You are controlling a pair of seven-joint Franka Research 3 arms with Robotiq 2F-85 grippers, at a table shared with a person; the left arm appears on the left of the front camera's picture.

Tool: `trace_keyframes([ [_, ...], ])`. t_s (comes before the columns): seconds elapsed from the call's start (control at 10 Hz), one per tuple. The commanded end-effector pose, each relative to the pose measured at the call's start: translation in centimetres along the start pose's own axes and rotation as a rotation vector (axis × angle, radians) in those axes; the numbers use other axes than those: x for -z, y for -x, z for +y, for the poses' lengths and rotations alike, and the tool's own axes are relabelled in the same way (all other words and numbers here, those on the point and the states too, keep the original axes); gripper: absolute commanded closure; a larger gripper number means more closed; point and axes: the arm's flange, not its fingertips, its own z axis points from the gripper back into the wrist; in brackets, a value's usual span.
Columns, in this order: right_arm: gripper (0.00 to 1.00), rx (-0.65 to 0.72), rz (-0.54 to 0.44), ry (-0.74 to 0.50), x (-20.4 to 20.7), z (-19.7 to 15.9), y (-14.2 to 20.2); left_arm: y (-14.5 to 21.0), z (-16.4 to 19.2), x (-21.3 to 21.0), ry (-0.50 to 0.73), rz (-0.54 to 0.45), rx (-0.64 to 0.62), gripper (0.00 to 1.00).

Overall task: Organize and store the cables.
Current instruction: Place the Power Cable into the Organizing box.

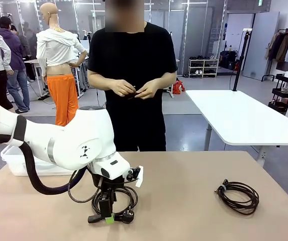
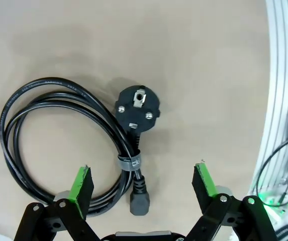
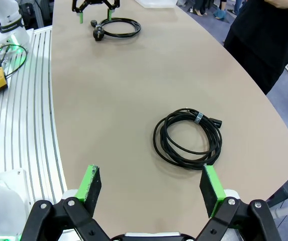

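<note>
A thick black cable (image 2: 58,145) with a round plug (image 2: 138,108) lies coiled on the tan table, bound by a grey tie (image 2: 128,162). My left gripper (image 2: 142,182) hangs open right above it, its green pads either side of the tie and the end connector. In the front view this gripper (image 1: 108,217) points down at the same coil (image 1: 126,203) near the front edge. A thinner cable coil (image 3: 187,135) lies ahead of my open right gripper (image 3: 150,183), which holds nothing. That coil (image 1: 237,196) sits at the table's right.
A white bin (image 1: 13,163) stands at the table's far left, partly behind my left arm. A person stands at the far side, both hands (image 1: 133,90) together at the waist around something small and dark. A ribbed white base (image 3: 28,125) borders the table's near edge.
</note>
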Motion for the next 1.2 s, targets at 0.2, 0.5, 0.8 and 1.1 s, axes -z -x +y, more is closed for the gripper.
trace_keyframes([
  [0.2, 0.00, -0.018, -0.010, 0.004, -0.1, -0.1, 0.0, -0.7, 1.5, 2.1, 0.033, -0.023, -0.018, 0.00],
  [0.5, 0.00, -0.018, -0.010, 0.004, -0.1, -0.1, 0.0, -0.3, 1.4, 3.0, 0.049, 0.002, -0.039, 0.59],
  [0.8, 0.00, -0.018, -0.010, 0.004, -0.1, -0.1, 0.0, 0.1, 1.2, 3.8, 0.059, 0.011, -0.045, 1.00],
  [1.1, 0.00, -0.018, -0.010, 0.004, -0.1, -0.1, 0.0, 0.4, 1.0, 3.2, 0.051, 0.014, -0.039, 1.00],
])
